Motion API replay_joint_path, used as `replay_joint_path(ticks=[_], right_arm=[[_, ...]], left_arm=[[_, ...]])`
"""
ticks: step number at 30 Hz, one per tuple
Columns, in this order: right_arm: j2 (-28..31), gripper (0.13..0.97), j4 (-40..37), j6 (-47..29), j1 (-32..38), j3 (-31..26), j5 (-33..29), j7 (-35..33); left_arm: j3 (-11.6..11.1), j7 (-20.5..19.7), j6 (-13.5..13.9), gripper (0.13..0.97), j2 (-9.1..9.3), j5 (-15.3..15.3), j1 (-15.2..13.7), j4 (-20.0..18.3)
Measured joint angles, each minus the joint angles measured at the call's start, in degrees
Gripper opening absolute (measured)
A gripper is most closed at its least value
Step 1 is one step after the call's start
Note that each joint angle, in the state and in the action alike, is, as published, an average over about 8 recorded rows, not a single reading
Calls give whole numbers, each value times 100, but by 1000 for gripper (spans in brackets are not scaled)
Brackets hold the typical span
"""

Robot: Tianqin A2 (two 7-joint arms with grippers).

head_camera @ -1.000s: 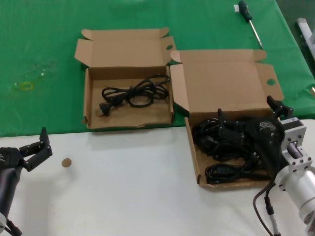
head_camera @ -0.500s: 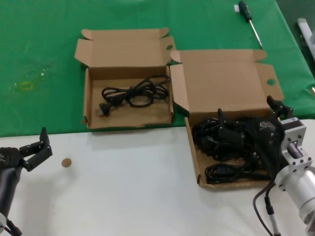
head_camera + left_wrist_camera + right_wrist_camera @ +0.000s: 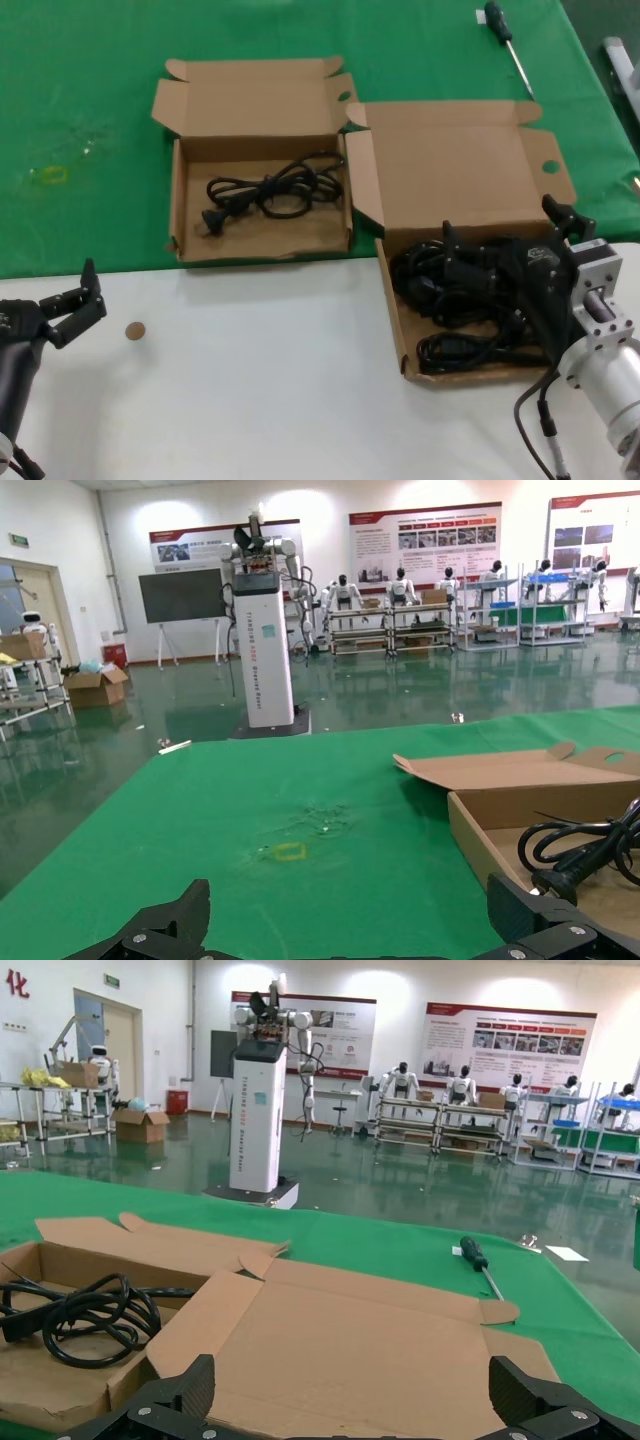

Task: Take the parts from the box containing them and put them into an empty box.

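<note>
Bright, even light; soft shadows

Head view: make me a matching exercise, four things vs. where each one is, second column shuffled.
Things:
1. screwdriver
2. single power cord
3. pile of power cords
4. left gripper

Places:
A. in the wider box
B. over the white surface, at the near left
C. on the green cloth, at the far right
D. in the narrower box

Pairs: 1-C, 2-D, 3-A, 4-B

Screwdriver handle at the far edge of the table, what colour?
Dark green-black handle on the screwdriver, with a bare metal shaft; clearest in the head view.
</note>
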Motion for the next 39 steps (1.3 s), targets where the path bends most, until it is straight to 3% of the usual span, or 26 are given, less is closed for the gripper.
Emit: replay_joint_path(ticks=[39], right_arm=[[0, 966, 0, 0, 0, 0, 0, 0]], left_arm=[[0, 0, 0, 966, 0, 0, 0, 0]])
